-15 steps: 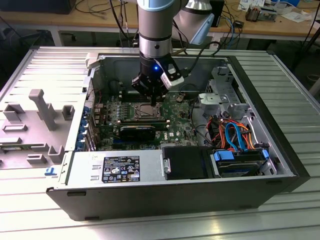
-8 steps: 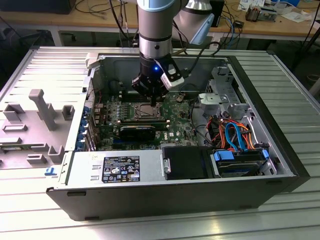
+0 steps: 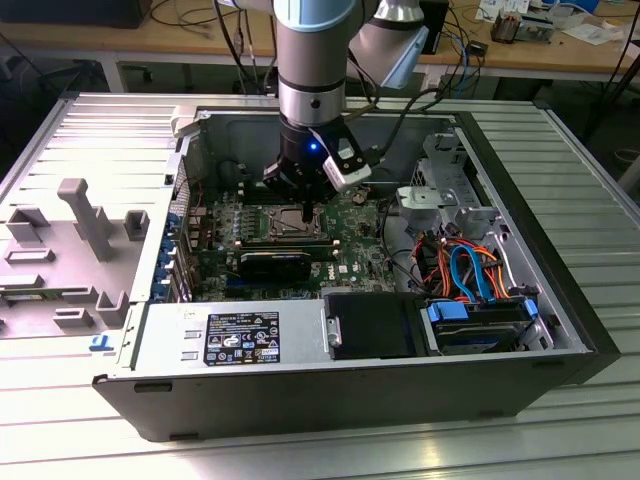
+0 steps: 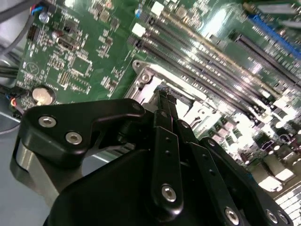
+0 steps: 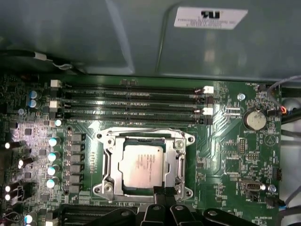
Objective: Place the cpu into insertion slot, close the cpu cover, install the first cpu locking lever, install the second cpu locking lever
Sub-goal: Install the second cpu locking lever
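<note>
The cpu [image 5: 141, 165], a dull silver square, lies in the insertion slot [image 5: 100, 189] on the green motherboard [image 5: 225, 155]. The cpu cover [image 5: 109, 162], a silver frame with a square window, lies flat over it. My gripper [image 5: 163, 191] is shut, its black fingertips at the socket's edge, on the side away from the memory slots. In the second wrist view the fingers [image 4: 164, 117] run together down to the socket's metal rim [image 4: 146, 77]. From the exterior view the gripper [image 3: 305, 213] hangs just over the socket [image 3: 283, 222]. I cannot tell the locking levers apart from the socket's metal edges.
Long memory slots [image 5: 131, 101] run beside the socket, with capacitors [image 5: 52, 155] on another side. A long black card [image 3: 275, 263] lies next to the socket. Orange and blue cables [image 3: 470, 270] and a drive bay [image 3: 480, 325] fill the case at the exterior view's right.
</note>
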Action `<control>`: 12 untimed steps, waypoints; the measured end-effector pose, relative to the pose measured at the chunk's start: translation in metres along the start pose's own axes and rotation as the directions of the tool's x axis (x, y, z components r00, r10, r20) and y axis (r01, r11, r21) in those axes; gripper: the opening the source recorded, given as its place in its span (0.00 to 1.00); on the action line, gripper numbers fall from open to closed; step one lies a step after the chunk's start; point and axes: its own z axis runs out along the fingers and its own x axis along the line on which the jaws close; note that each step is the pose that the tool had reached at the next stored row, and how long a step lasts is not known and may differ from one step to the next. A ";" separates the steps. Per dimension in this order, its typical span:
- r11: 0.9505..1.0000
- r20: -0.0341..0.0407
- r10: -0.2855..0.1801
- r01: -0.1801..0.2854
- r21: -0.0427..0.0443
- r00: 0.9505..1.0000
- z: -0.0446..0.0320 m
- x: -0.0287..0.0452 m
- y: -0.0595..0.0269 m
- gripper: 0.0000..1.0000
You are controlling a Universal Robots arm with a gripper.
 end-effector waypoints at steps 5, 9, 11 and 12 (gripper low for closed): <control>1.000 0.000 0.000 0.000 0.000 1.000 -0.0023 0.0002 -0.0024 0.11; 1.000 0.000 0.000 0.000 0.000 1.000 -0.0074 0.0000 -0.0028 0.11; 1.000 0.000 0.000 0.000 0.000 1.000 -0.0079 0.0000 -0.0035 0.11; 1.000 0.000 0.000 0.000 0.000 1.000 -0.0080 0.0000 -0.0039 0.11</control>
